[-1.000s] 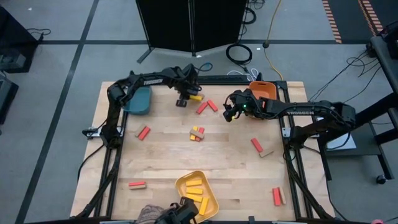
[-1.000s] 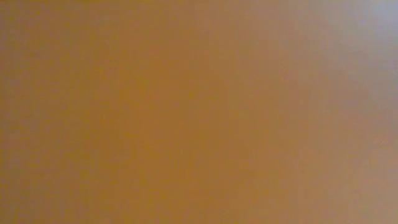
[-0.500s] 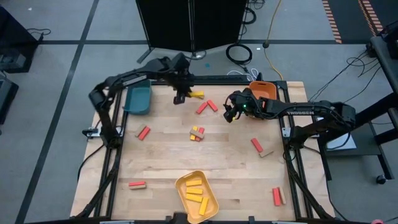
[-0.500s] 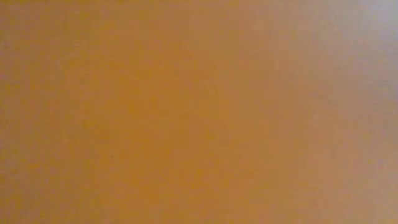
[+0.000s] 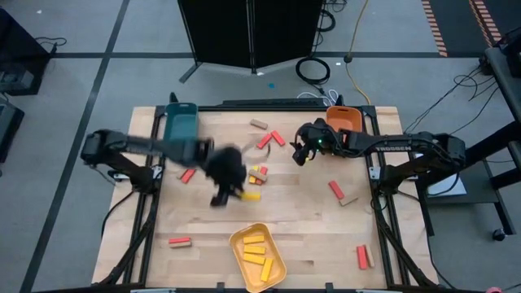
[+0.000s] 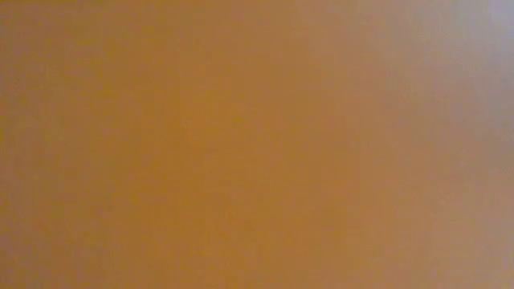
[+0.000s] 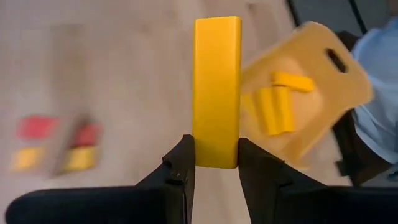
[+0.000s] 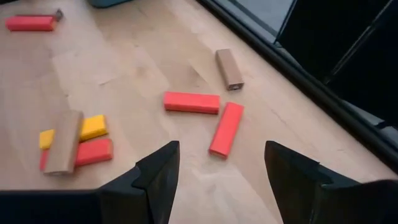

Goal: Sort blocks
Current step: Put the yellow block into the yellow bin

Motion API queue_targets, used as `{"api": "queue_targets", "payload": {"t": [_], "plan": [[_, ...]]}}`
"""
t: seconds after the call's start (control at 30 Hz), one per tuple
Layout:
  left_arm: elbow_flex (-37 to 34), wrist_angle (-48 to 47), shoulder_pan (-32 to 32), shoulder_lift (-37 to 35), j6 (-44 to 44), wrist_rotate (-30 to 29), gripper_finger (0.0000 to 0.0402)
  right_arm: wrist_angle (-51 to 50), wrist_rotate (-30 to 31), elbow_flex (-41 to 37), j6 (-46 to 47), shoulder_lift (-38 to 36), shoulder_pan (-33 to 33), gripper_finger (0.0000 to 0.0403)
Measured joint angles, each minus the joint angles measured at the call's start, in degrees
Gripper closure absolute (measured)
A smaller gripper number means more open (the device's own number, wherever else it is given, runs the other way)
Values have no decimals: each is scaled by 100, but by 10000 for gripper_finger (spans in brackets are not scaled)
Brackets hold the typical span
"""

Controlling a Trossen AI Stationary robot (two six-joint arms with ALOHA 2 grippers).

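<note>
The left gripper [image 7: 216, 163] pinches a yellow block [image 7: 217, 87] by one end above mid-bench, near the yellow tray [image 5: 277, 260]; that short hold could let it twist loose. The right gripper [image 8: 217, 177] hovers, fingers wide and empty, over two red blocks [image 8: 208, 112]. The tray holds four yellow blocks.

light even, bright | left arm [image 5: 163, 148] motion-blurred | low view orange blur

The light wooden table [image 5: 309, 236] carries scattered red, tan and yellow blocks [image 5: 336, 190], a yellow tray [image 5: 275, 262] at its near edge, a teal tray [image 5: 180, 124] and an orange tray [image 5: 346, 116] at the far corners
</note>
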Motion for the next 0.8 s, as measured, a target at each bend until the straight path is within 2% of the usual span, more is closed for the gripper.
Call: {"api": "queue_targets", "payload": {"t": [0.1, 0.23, 0.43, 0.6, 0.7, 0.8], "plan": [[-212, 621, -872, 30, -390, -357, 309, 4, -2, 0, 129, 0, 150, 202], [-253, 1029, -1592, 272, -760, -757, 312, -21, -1, 0, 372, 0, 404, 202], [-251, 1656, -2030, 804, -1075, -872, 311, -52, -2, 0, 692, 0, 861, 202], [-251, 1593, -2091, 1038, -1321, -1036, 310, -126, -2, 0, 832, 0, 1217, 202], [-251, 1321, -2047, 962, -1325, -1678, 310, -142, -2, 0, 832, 0, 1352, 202], [-249, 818, -2008, 667, -1040, -2762, 309, -152, 0, 0, 832, 0, 1417, 202]]}}
